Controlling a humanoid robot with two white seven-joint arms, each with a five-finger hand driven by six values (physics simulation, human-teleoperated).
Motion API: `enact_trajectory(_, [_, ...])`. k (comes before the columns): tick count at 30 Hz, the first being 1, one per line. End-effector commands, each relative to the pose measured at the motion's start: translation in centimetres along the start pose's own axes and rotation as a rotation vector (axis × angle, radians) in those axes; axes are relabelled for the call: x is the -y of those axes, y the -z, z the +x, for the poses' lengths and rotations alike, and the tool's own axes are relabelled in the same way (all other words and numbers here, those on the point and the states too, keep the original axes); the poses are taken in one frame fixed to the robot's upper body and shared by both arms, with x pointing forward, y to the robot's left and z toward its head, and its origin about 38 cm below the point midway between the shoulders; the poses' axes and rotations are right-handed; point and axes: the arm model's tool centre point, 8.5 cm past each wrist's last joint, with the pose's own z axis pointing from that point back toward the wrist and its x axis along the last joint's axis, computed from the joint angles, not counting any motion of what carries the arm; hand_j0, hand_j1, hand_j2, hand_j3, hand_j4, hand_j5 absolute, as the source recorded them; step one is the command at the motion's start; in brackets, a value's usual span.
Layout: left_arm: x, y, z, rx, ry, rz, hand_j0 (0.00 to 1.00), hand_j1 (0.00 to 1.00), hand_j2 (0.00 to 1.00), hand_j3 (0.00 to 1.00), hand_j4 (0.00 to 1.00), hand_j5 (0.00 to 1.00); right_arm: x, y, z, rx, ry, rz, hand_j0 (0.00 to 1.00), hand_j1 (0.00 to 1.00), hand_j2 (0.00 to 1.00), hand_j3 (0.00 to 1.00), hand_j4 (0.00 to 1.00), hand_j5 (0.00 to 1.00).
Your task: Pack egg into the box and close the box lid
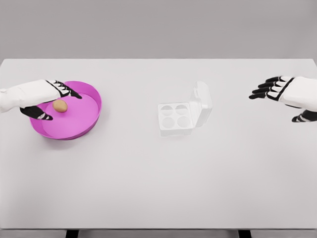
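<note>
The left hand is spread around the egg in the pink bowl, not yet pinching it. The right hand hovers spread, empty, far right of the open box.

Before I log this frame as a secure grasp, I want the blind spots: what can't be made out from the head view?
- Contact: the left hand brackets the egg in the pink bowl; whether any fingertip touches it is too small to tell.
- Box: white on the white table, so the cup depth and the hinge of the open lid wash out.
- Both forearms are cut off by the picture's edges; the right hand hovers open.
</note>
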Motion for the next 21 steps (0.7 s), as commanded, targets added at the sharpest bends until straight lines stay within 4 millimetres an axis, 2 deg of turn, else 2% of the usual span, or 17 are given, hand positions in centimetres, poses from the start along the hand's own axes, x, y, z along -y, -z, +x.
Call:
enact_trajectory(1, [0.9, 0.2, -0.7, -0.014, -0.043, -0.005, 0.89, 0.89, 0.89, 0.89, 0.89, 0.89, 0.0, 0.0, 0.0, -0.001, 0.005, -0.002, 1.00, 1.00, 1.00, 1.00, 1.00, 1.00])
enact_trajectory(5, [1.4, 0.3, -1.1, -0.023, -0.059, -0.010, 0.88, 0.88, 0.88, 0.88, 0.88, 0.88, 0.0, 0.0, 0.0, 0.001, 0.005, -0.003, 1.00, 1.00, 1.00, 1.00, 1.00, 1.00])
enact_trajectory(10, [1.1, 0.4, -1.1, -0.024, -0.051, -0.006, 0.81, 0.81, 0.81, 0.81, 0.81, 0.81, 0.0, 0.0, 0.0, 0.002, 0.006, -0.002, 1.00, 1.00, 1.00, 1.00, 1.00, 1.00])
enact_trajectory(21, [1.5, 1.2, -1.9, -0.054, -0.055, -0.021, 0.81, 0.81, 0.81, 0.81, 0.81, 0.81, -0.1, 0.2, 0.2, 0.008, 0.008, -0.006, 1.00, 1.00, 1.00, 1.00, 1.00, 1.00])
